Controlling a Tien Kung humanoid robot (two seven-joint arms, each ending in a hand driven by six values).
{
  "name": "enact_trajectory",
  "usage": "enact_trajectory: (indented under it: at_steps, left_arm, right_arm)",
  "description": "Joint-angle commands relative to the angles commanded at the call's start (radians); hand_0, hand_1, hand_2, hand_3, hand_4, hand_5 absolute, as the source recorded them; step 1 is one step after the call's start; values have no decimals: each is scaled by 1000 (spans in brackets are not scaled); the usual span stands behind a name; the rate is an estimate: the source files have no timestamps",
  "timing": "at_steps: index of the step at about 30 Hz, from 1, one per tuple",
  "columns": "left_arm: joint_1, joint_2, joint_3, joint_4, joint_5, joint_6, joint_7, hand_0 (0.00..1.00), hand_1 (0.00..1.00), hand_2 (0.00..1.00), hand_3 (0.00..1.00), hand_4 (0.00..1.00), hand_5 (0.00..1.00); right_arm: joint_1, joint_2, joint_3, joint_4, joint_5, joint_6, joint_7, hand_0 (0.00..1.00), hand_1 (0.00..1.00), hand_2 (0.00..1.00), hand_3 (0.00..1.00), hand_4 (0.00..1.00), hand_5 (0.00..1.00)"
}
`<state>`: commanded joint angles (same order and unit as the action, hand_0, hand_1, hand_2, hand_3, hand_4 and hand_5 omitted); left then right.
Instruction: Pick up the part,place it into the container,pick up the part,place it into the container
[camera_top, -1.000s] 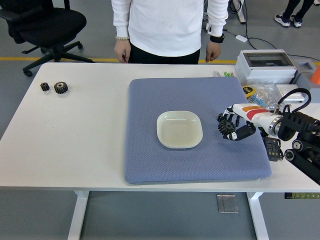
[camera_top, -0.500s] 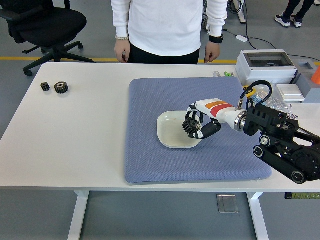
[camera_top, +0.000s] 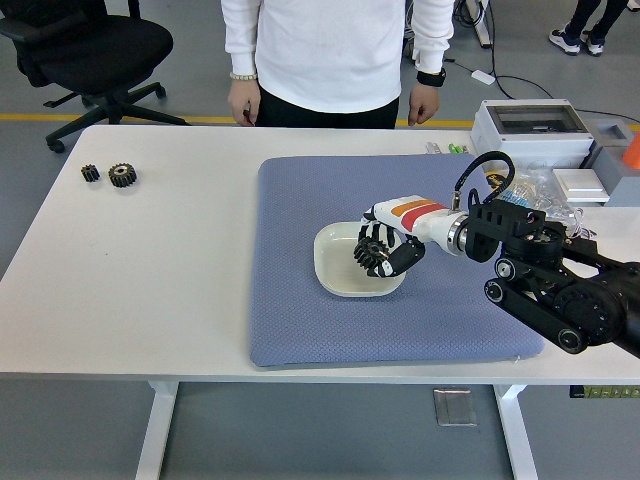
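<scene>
While over dish (camera_top: 335, 270), rt hand (camera_top: 384, 250) grips gear (camera_top: 372, 254).

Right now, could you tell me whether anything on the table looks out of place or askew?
Nothing stands out. The right robot hand holds a black gear over the white dish on the blue mat, which lies flat. Two more gears sit apart at the table's far left.

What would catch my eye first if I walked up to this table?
Probably the robot's right hand, reaching in from the right and holding a black gear over the white dish mid-table on the blue mat. Two more gears sit far left.
</scene>
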<state>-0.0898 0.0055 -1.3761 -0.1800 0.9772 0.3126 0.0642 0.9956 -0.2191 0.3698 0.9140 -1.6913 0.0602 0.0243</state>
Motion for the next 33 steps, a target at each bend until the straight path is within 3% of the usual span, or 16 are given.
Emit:
enact_trajectory:
  at_steps: [2, 3, 7, 8, 13, 20, 21, 26, 27, 32, 33]
  left_arm:
    - [0, 0, 1, 0, -1, 0, 0, 648, 608, 708, 583, 701, 613]
    - [1, 0, 2, 0, -1, 0, 1, 648, 608, 708, 583, 701, 612]
    - [1, 0, 4, 0, -1, 0, 3, 648, 608, 708, 583, 701, 612]
    - [0, -1, 4, 0, 0, 0, 3, 648, 608, 707, 584, 701, 611]
    - [0, -2, 1, 0, -2, 1, 1, 648, 608, 707, 584, 701, 611]
    - [-2, -2, -1, 0, -4, 1, -2, 648, 606, 708, 583, 701, 611]
    - [-2, -2, -1, 0, -5, 1, -2, 648, 609, 709, 583, 701, 611]
    - [-2, -1, 0, 0, -4, 1, 0, 648, 609, 709, 583, 701, 611]
    - [-2, -2, 0, 0, -5, 1, 0, 648, 607, 709, 583, 700, 610]
    - [-1, -3, 1, 0, -6, 2, 2, 648, 607, 709, 583, 700, 610]
    - [-1, -4, 2, 0, -6, 2, 2, 648, 614, 712, 581, 699, 609]
  right_arm:
    - [2, 2, -2, -4, -3, 6, 2, 227, 454, 734, 843, 998, 292]
    - [3, 4, -4, -7, -6, 7, 2, 279, 527, 842, 960, 998, 355]
    - [8, 11, -3, -19, -8, -2, 15, 279, 527, 842, 960, 998, 355]
    - [9, 11, -2, -20, -7, -4, 17, 349, 569, 896, 998, 998, 418]
    - [6, 2, 21, -9, -4, -20, 15, 349, 569, 896, 998, 998, 418]
    - [9, -36, 89, -28, -50, -41, 2, 341, 565, 880, 978, 998, 424]
    - [12, -39, 92, -38, -60, -44, 0, 326, 554, 830, 896, 998, 395]
    - [20, -53, 83, -130, -79, -89, 6, 326, 554, 830, 896, 998, 395]
    - [19, -54, 80, -144, -77, -97, 9, 313, 545, 795, 823, 998, 377]
    - [10, -44, 43, -217, -39, -130, 29, 313, 545, 795, 823, 998, 377]
    - [8, -39, 32, -232, -22, -136, 35, 472, 646, 777, 754, 998, 362]
